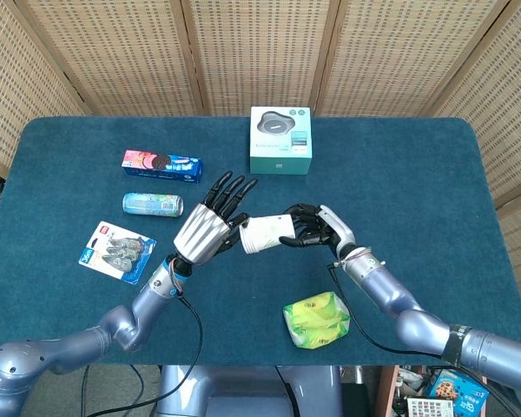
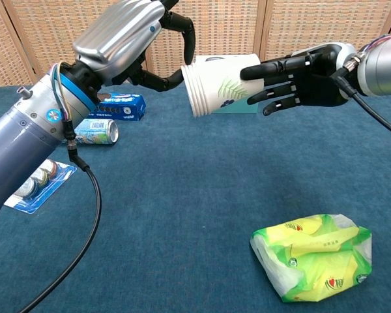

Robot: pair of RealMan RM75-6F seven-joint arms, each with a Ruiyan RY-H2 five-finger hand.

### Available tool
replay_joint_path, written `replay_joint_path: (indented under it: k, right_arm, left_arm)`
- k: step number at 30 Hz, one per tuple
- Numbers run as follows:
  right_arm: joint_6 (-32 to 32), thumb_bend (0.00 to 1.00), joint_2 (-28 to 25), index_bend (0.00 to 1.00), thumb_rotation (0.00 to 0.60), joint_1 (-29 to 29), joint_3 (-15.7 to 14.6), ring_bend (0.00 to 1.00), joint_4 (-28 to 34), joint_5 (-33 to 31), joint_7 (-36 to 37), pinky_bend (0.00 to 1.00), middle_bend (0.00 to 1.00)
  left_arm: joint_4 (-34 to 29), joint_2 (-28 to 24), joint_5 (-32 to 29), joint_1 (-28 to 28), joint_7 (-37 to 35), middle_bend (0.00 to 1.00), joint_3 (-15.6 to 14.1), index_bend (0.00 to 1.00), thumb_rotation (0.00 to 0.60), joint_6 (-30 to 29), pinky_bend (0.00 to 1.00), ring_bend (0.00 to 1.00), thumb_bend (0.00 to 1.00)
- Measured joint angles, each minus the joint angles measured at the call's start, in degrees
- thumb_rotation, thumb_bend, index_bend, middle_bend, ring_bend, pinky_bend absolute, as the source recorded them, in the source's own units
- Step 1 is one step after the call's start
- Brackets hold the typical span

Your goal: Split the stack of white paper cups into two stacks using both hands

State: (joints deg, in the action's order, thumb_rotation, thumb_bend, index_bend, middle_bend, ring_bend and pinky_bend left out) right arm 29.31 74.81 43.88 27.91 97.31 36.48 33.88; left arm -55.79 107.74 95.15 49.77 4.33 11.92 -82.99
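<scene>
Right hand (image 2: 298, 73) grips the stack of white paper cups (image 2: 220, 85) off the table, lying sideways, rims pointing at the left hand (image 2: 127, 39), whose spread, empty fingers (image 2: 186, 32) curl right at those rims, seemingly ready to peel some off

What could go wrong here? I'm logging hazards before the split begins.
1. The right robot hand holds the cups sideways in the air; if the left robot hand tugs at the rims, the whole stack could slip out.
2. The left fingers sit at the stack's mouth, so they may squash the rims or take just one cup.
3. Dropped cups could roll on the table.
</scene>
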Motion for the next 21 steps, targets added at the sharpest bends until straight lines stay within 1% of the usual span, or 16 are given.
replay_joint_path:
  k: [8,13,21]
  right_arm:
    - [-0.42,0.49,-0.17,0.55,0.6,-0.38,0.13,0.47,-0.36,0.67,0.69,0.61,0.61]
    - [-0.59,0.49,-0.26,0.55,0.6,-0.64,0.23,0.47,-0.51,1.1,1.14,0.61,0.61]
    - [-0.55,0.49,-0.82,0.55,0.6,-1.11,0.53,0.47,-0.73,1.54,1.61,0.61,0.61]
  left_arm:
    - [0.49,0.34,-0.32,0.29,0.13,0.0,0.01,0.69,0.6,0.06,0.0,0.0,0.46]
    - [0.48,0.4,-0.52,0.36,0.2,0.0,0.0,0.72,0.6,-0.04,0.0,0.0,0.46]
    - [0.24,-0.23,-0.2,-0.45,-0.21,0.0,-0.68,0.73,0.6,-1.25,0.0,0.0,0.46]
